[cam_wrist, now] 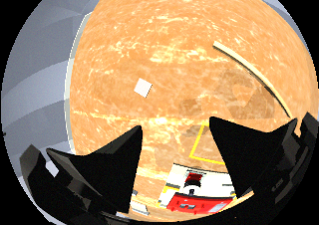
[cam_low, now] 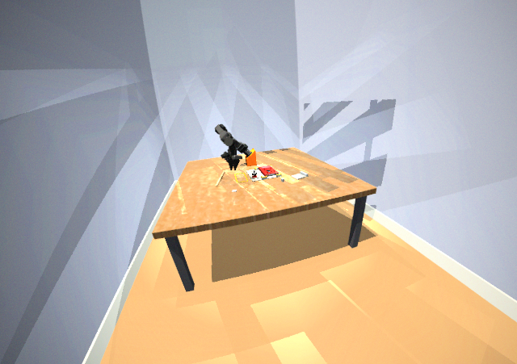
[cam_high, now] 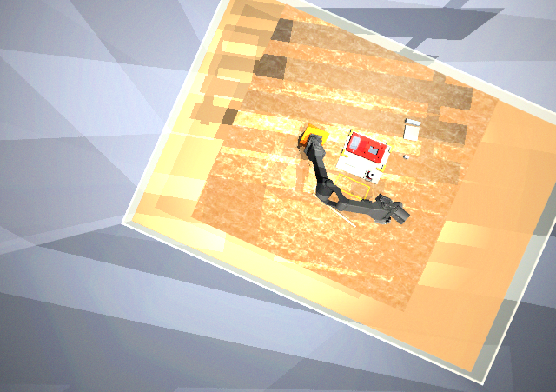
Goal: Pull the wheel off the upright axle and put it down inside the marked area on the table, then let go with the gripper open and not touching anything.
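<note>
One gripper: the gripper (cam_wrist: 175,153) hangs over the table (cam_low: 266,215), fingers spread partway, nothing between them, touching nothing.
Wheel: on its upright axle and not yet pulled. The wheel (cam_high: 370,175) sits at the near corner of a white plate (cam_high: 354,165), just beside a red box (cam_high: 367,147).
Which way: here's the key relation. In the wrist view the wheel (cam_wrist: 193,179) shows low in the gap between the fingers, behind the tips on the arm's base side, and it's small but in full view.
Axis: the axle stands vertical, so I judge the pull to be straight up, with the fingers coming down on either side of the rim first.
Marked area: the yellow outline (cam_high: 368,191) lies between the fingers and the wheel, nearer the fingers. That makes a short carry once the wheel is free.
Obstacles: the red box and the plate edge crowd the wheel's far side. A thin stick (cam_wrist: 253,69) lies ahead and to one side of the fingers, and a small white cube (cam_wrist: 143,86) lies ahead too, both well apart from the wheel.
Room: open table on the fingers' side of the wheel, table edges well away.
Next: my guess is to draw back over the outline, then descend.
</note>
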### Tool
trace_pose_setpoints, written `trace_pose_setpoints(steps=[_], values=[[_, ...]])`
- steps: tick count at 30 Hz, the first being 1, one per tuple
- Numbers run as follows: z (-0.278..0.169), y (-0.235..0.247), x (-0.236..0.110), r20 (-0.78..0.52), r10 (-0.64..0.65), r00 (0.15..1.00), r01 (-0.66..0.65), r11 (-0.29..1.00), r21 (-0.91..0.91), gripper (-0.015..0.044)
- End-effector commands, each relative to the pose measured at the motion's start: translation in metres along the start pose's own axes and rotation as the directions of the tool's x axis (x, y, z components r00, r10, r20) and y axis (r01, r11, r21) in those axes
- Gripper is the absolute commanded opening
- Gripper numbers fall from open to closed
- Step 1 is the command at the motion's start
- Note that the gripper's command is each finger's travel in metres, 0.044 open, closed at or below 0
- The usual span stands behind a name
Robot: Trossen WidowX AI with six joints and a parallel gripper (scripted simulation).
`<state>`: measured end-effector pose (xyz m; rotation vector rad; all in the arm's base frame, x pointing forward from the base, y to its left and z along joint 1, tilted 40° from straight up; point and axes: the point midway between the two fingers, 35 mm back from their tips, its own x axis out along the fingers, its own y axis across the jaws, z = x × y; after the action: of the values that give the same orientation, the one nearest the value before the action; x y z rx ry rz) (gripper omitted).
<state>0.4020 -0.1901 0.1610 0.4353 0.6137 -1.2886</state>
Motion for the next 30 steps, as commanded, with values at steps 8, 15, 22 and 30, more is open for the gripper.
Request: trace_pose_setpoints(steps=[8,15,22,30], values=[[-0.115,0.009,-0.019,-0.182,-0.125,0.975,0.161,0.966,0.201,0.03],[-0.165,0.0,-0.035,-0.217,-0.23,0.949,0.287,0.913,0.29,0.03],[-0.166,-0.002,-0.035,-0.217,-0.23,0.949,0.287,0.913,0.29,0.03],[-0.17,-0.006,-0.022,-0.217,-0.229,0.949,0.287,0.913,0.29,0.03]])
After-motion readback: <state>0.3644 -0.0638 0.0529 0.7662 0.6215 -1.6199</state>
